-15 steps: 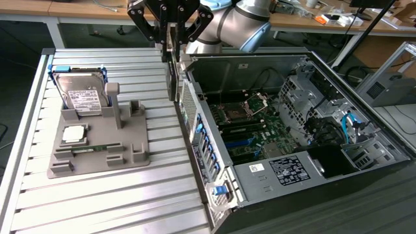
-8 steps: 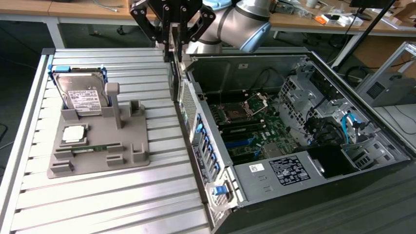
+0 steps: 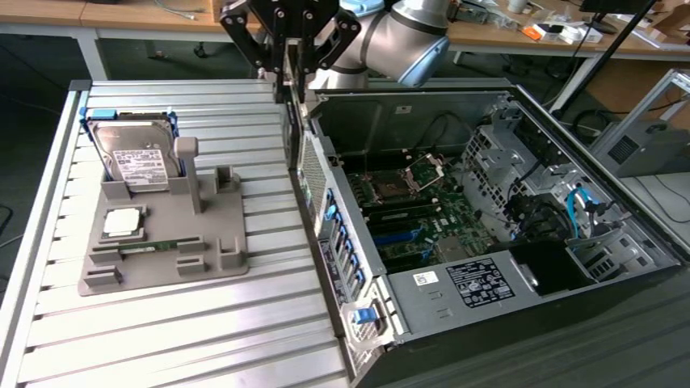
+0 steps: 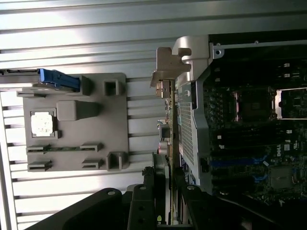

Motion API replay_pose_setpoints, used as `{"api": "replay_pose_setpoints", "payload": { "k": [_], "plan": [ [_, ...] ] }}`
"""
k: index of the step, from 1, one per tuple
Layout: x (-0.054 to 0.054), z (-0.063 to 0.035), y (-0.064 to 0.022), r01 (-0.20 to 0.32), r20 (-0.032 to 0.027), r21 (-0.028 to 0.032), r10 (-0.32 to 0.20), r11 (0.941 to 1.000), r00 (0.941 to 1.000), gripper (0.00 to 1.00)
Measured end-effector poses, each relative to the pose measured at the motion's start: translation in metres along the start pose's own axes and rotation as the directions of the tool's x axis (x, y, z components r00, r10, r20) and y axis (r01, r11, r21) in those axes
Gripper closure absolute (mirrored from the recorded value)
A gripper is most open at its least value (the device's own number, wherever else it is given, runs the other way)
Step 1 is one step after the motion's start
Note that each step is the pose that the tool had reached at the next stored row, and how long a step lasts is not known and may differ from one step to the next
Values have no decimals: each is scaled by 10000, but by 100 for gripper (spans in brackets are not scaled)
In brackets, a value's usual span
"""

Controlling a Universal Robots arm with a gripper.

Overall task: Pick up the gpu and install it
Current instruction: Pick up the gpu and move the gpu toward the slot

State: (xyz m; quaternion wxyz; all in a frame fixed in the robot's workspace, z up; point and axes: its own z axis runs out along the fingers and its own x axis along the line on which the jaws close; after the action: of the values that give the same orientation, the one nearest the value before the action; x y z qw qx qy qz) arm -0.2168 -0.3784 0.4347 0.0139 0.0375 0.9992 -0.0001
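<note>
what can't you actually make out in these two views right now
- gpu: held edge-on by the gripper in both views, so its faces and connector are hidden.
- hard drive: label text too small to read, exterior view.
- motherboard: slots too small and dark to tell apart, exterior view.

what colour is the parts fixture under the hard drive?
Plain grey. The fixture shows best in the exterior view.
</note>
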Motion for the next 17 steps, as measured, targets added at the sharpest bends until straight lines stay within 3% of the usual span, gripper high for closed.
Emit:
{"api": "replay_pose_setpoints", "payload": {
  "k": [17],
  "plan": [
    [-80, 2, 3, 0, 0, 0, 0, 10000, 10000, 73]
  ]
}}
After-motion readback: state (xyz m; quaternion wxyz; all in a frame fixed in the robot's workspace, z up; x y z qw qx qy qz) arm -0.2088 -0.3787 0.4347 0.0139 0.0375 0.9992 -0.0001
